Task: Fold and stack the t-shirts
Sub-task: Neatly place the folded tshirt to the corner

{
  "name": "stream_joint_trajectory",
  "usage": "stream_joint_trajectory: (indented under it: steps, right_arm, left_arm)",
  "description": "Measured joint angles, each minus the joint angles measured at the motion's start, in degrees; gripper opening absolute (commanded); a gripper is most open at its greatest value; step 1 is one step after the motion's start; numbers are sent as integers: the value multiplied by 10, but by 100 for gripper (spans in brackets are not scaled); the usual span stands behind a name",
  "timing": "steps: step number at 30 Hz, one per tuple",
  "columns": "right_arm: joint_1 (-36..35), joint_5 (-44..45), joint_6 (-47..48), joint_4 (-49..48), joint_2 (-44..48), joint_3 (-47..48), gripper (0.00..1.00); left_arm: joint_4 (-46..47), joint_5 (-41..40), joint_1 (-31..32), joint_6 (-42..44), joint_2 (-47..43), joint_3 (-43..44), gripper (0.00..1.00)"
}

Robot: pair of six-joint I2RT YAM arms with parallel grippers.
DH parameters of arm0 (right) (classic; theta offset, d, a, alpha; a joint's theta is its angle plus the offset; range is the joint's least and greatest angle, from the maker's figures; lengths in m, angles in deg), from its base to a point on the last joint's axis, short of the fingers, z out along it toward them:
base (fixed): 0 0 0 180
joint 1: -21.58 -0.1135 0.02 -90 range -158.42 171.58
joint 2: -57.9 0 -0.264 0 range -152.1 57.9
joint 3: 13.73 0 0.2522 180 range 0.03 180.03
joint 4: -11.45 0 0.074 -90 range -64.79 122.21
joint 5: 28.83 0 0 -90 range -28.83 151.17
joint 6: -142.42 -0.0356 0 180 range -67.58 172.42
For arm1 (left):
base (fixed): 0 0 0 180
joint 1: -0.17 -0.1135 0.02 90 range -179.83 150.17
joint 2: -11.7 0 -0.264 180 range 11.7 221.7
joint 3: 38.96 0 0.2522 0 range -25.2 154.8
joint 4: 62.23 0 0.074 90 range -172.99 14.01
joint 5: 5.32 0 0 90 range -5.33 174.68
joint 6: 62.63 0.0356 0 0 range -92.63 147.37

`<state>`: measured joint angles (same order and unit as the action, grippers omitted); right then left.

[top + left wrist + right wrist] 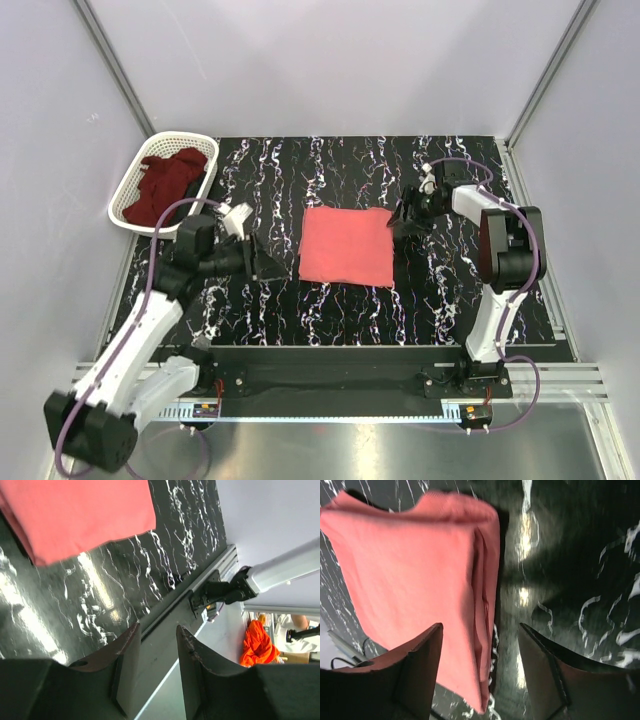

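The salmon-pink t-shirt (346, 246) lies folded into a flat rectangle at the middle of the black marbled table. The dark maroon t-shirt (168, 182) sits crumpled in the white basket at the back left. My left gripper (262, 264) hovers just left of the pink shirt, open and holding nothing; in its wrist view (157, 632) the pink shirt (75, 515) shows at upper left. My right gripper (399, 222) is at the pink shirt's right edge. In the right wrist view its jaws (480, 627) stand open over the layered fold edge of the shirt (415, 575), gripping nothing.
The white lattice basket (128, 195) stands at the table's back left corner against the wall. Pale walls close in the left, back and right sides. A metal rail (330, 385) runs along the near edge by the arm bases. Orange cloth (257, 645) lies outside the enclosure.
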<state>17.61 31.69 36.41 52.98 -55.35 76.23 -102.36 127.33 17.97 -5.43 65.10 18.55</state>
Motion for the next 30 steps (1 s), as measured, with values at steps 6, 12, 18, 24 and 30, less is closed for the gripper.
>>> stream_joint_trajectory:
  steps: [6, 12, 18, 24, 30]
  right_arm:
    - [1, -18, 4, -46, -47, 23, 58]
    - [-2, -37, 0, -82, -59, 23, 52]
    - [-5, -49, -16, -103, -59, 6, 40]
    - [-6, -41, -36, -98, -68, 5, 3]
    - [-18, 35, -43, -38, -69, 43, 0]
  left_arm:
    - [-85, -25, 0, -35, -150, -37, 40]
    - [-139, -42, 0, -48, -193, -39, 41]
    - [-169, -50, 0, -41, -152, -9, 42]
    - [-189, -52, 0, 7, -86, 58, 42]
    - [-208, -55, -3, 64, -51, 76, 42]
